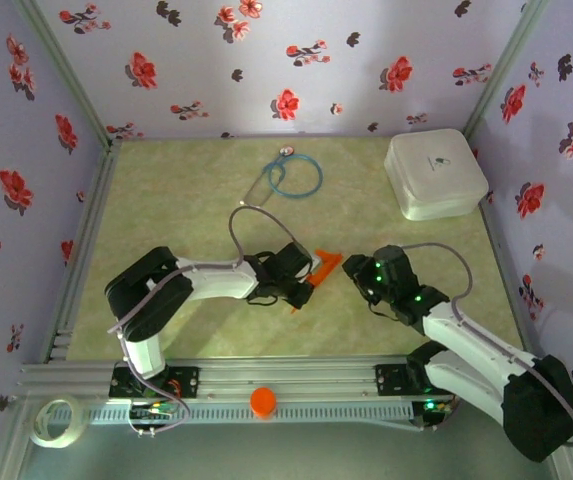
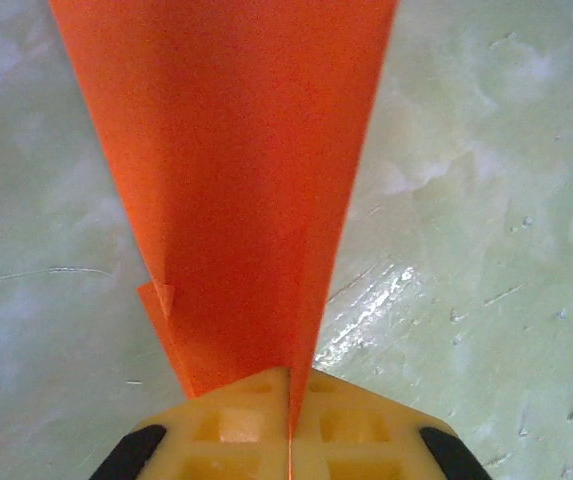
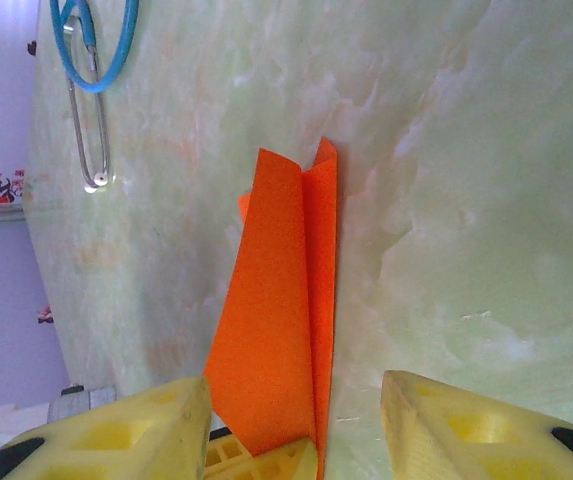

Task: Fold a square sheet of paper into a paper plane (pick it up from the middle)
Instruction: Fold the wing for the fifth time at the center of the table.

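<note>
The square sheet of paper is folded into a narrow, pointed orange paper plane (image 1: pixel 326 263) and is held just above the table's middle. My left gripper (image 1: pixel 304 280) is shut on it. In the left wrist view, the yellow fingers (image 2: pixel 236 425) pinch the paper plane (image 2: pixel 236 180) at its narrow end, and it widens away from them. My right gripper (image 1: pixel 356 268) is just to the right of the plane and faces it. In the right wrist view this gripper (image 3: pixel 296 425) is open. The paper plane (image 3: pixel 276 320) is still ahead of its spread fingers (image 3: pixel 141 430) without touching them.
A white rounded box (image 1: pixel 434 175) sits at the back right. A blue stethoscope (image 1: pixel 291 175) lies at the back centre, and the right wrist view shows this stethoscope (image 3: pixel 91 60) too. A small orange cap (image 1: pixel 263 401) and a tape roll (image 1: pixel 54 420) rest on the front rail.
</note>
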Robot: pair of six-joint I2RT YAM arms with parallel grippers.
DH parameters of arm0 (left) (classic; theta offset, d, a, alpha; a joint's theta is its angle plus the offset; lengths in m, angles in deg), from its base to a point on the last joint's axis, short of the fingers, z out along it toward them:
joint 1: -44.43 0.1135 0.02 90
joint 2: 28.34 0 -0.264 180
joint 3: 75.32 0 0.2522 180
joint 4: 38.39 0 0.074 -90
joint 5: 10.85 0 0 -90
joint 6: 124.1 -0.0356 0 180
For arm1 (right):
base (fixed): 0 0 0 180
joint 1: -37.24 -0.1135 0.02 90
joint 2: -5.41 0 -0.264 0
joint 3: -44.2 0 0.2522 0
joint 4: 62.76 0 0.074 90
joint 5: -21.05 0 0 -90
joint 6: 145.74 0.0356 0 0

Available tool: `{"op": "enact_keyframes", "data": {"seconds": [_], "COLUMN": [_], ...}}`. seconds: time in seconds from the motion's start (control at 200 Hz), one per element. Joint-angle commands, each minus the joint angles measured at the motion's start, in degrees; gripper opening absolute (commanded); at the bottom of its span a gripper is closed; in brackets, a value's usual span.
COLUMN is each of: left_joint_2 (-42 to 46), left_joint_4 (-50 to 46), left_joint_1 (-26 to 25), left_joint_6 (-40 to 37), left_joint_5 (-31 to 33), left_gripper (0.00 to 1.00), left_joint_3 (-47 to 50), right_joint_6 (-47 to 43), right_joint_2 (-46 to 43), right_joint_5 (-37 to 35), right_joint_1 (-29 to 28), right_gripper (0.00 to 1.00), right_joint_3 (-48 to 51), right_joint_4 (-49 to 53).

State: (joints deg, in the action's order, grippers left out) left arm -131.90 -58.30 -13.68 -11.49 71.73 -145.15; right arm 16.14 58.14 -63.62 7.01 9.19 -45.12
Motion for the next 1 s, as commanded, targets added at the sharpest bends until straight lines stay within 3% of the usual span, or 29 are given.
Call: {"op": "enact_keyframes", "data": {"seconds": [0.0, 0.365, 0.76, 0.995], "left_joint_2": [-1.60, -4.49, -4.20, -4.25], "left_joint_4": [-0.09, -1.98, -2.33, -1.14], "left_joint_1": [0.80, 1.42, 1.85, 2.00], "left_joint_6": [1.08, 0.68, 1.03, 0.86], "left_joint_5": [-4.35, -8.04, -9.69, -11.02], "left_gripper": [0.08, 0.14, 0.22, 0.16], "left_joint_3": [-0.11, -2.72, -3.60, -3.53], "right_joint_6": [-1.78, -2.26, -2.34, -1.93], "right_joint_2": [1.77, 9.79, 17.58, 18.20], "right_joint_5": [1.83, 5.95, 7.39, 8.04], "right_joint_1": [0.27, -0.76, -2.02, -2.02], "right_gripper": [0.49, 0.47, 0.23, 0.09], "right_joint_3": [0.75, 1.16, -0.01, 0.38], "right_joint_4": [-3.20, -9.75, -13.90, -15.39]}}
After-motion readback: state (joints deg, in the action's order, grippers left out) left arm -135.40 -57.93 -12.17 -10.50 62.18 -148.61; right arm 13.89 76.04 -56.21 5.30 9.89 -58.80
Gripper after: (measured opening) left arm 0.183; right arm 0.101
